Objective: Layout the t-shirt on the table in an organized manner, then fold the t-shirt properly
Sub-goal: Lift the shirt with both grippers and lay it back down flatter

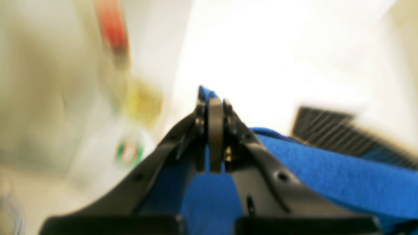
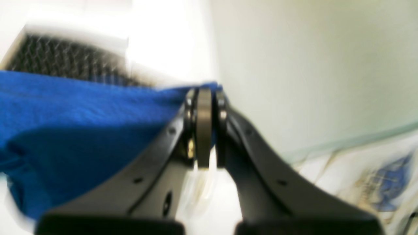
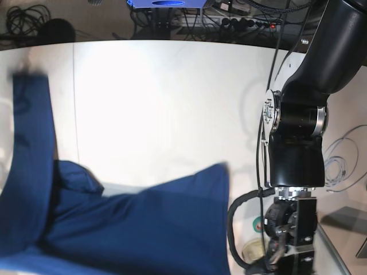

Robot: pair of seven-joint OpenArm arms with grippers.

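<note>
The t-shirt [image 3: 132, 229] is soft, matte blue cloth with a faintly fuzzy weave, hanging in broad sagging folds across the near left of the smooth, glossy white table [image 3: 166, 103], one long strip of it reaching up the far left side. The left gripper [image 1: 215, 98], hard black plastic with curved fingers, is pinched tight on an edge of the fabric, which peeks out past its tips and drapes away to the right in front of a dark ribbed keyboard [image 1: 343, 133]. The right gripper [image 2: 204, 94], of the same build, is likewise clamped on a cloth edge, with the shirt spreading away to its left.
</note>
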